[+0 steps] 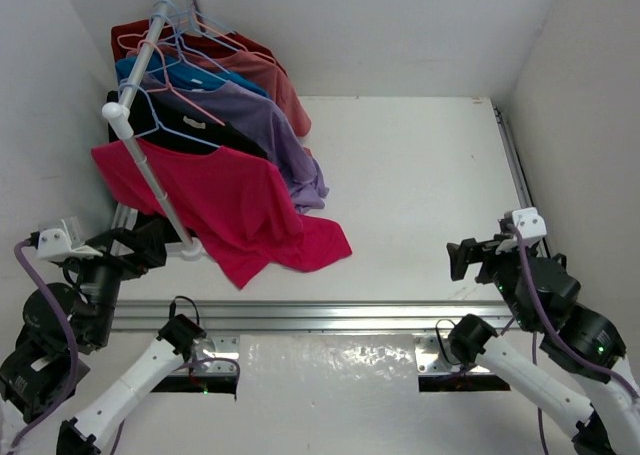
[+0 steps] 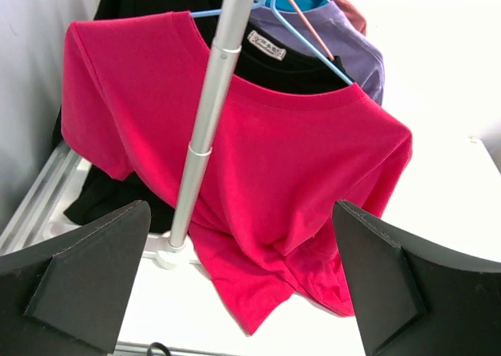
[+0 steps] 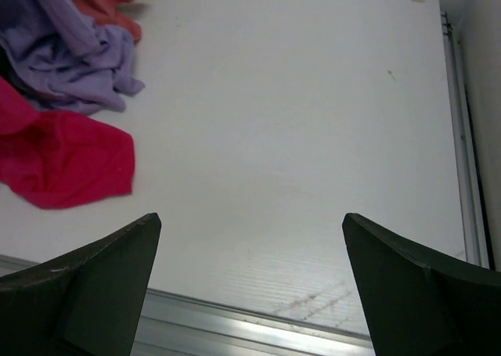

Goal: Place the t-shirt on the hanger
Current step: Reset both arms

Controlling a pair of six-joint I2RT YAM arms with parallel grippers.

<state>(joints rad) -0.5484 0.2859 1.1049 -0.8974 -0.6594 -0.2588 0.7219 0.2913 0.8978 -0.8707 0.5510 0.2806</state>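
- L gripper [image 2: 240, 215], R gripper [image 3: 250, 219]: jaws wide apart, empty.
- Rack pole [image 2: 207, 121] crosses t-shirt [image 2: 290, 160] front; black shirt [image 2: 266, 68] behind.
- T-shirt on hanger [image 2: 313, 55], collar up, hem on worktop [image 1: 420, 175] left side.

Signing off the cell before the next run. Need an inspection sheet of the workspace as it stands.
Surface: white table, faint scuffs near its front edge.
Job's things: t-shirt hangs at the front end of the rack on the hanger, whose wire enters its neck; hem bunched on the table.
Clutter: black shirt, purple shirt and more behind on the rack; purple hem on the table.
Grippers: left gripper open, empty, facing the t-shirt; right gripper open, empty, over bare table.
Cables: purple cables along both arms, apart from the cloth.
Surroundings: white walls; metal rails at front and right edges.
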